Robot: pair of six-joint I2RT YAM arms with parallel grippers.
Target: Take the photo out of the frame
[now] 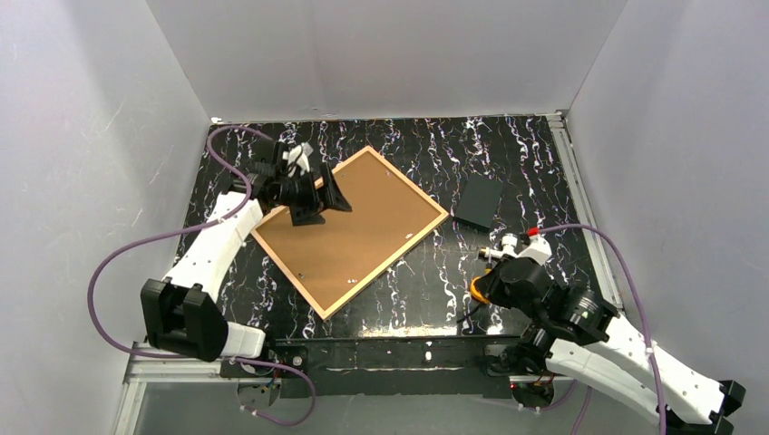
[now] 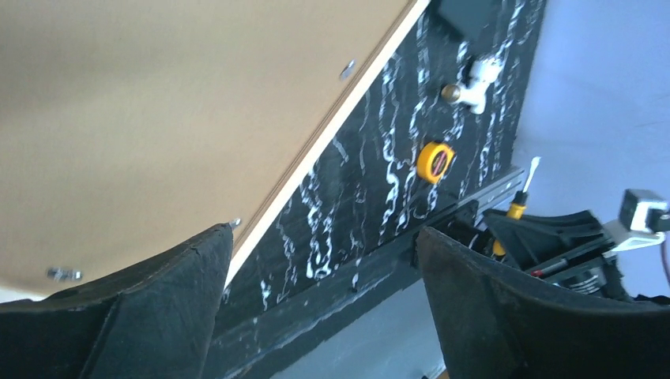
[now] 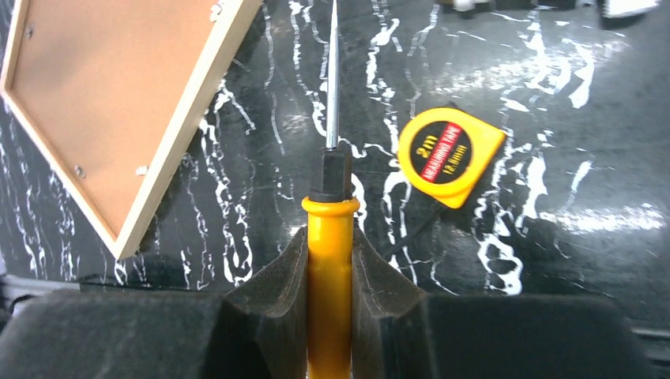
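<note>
Wooden frame [image 1: 408,182] lies face down at the bench [image 1: 426,272] centre, photo's brown backing [image 1: 363,236] up. Left fingers [image 2: 166,308] spread wide over its ten o'clock corner. Right fingers [image 3: 269,292], at four o'clock, pinch a yellow screwdriver [image 3: 329,237].

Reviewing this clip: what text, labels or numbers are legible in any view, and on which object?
"2m": top line of the round red label on the yellow tape measure, right wrist view.
"MEASURING": middle line of the same label, slightly blurred.
"12.5mm": bottom line of the same label, small; best reading only.
No lettering shows on the screwdriver or the frame.
</note>
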